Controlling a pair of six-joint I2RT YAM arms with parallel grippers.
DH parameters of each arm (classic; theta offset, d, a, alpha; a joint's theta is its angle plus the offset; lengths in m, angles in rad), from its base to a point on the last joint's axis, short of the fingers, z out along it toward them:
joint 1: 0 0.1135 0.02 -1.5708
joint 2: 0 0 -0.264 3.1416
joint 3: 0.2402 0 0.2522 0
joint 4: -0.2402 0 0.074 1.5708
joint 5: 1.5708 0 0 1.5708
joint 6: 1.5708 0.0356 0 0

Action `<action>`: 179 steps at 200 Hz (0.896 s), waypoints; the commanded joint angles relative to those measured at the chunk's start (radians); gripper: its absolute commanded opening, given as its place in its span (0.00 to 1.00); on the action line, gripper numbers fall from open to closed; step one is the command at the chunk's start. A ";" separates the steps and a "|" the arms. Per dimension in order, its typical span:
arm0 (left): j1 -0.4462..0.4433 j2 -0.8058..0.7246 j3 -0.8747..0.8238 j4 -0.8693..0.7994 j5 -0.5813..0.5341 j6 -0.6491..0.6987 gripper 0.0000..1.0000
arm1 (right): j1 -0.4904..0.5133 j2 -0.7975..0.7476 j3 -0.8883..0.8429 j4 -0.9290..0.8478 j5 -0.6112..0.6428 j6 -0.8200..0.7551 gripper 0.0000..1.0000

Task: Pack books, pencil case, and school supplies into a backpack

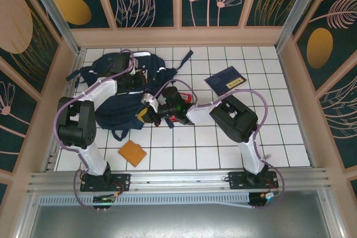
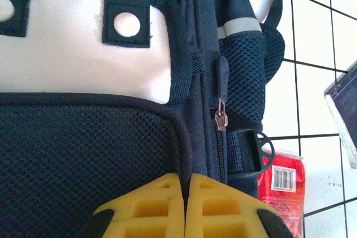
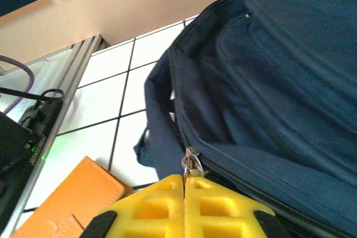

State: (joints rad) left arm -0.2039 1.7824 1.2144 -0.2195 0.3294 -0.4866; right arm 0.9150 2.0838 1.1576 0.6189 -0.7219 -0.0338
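Top external: book (image 1: 225,81), long axis diagonal

The white-tiled worktop (image 1: 223,149) carries a navy backpack (image 1: 114,112) slumped at its far left, a dark book (image 1: 225,80) towards the far right, an orange pad (image 1: 132,153) near the front, and a red rectangle (image 2: 287,185) just beside the backpack.

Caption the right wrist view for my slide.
Right claw pinching the backpack zipper pull, orange pad lying beside on the tiles.

The backpack (image 2: 83,149) lies before our left gripper (image 2: 185,182). The pad (image 3: 72,199) lies in front of our right gripper (image 3: 184,181), the book (image 1: 226,80) to its right.
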 commanded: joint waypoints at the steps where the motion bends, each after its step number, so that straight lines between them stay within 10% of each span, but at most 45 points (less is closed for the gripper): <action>1: -0.005 0.034 0.040 0.122 0.053 -0.046 0.00 | 0.036 -0.025 0.015 0.040 -0.012 0.164 0.00; 24: -0.005 0.032 0.040 0.142 0.102 -0.051 0.00 | 0.049 -0.013 -0.044 0.247 0.026 0.357 0.04; 73: -0.004 -0.197 0.039 -0.150 -0.017 0.038 0.41 | -0.027 -0.173 -0.316 0.500 -0.001 0.511 0.39; 102: -0.006 -0.412 -0.143 -0.223 0.015 -0.018 0.40 | -0.083 -0.316 -0.307 0.087 -0.088 0.005 0.45; 133: -0.025 -0.588 -0.390 -0.223 0.067 -0.113 0.40 | -0.078 -0.254 -0.054 -0.478 0.085 -0.649 0.48; 179: -0.117 -0.677 -0.590 -0.080 0.084 -0.237 0.43 | -0.085 -0.100 0.122 -0.550 0.229 -0.993 0.53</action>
State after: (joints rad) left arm -0.2825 1.1332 0.6704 -0.3714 0.3782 -0.6308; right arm 0.8330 1.9011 1.2240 0.2363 -0.5831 -0.7120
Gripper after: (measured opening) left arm 0.415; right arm 0.521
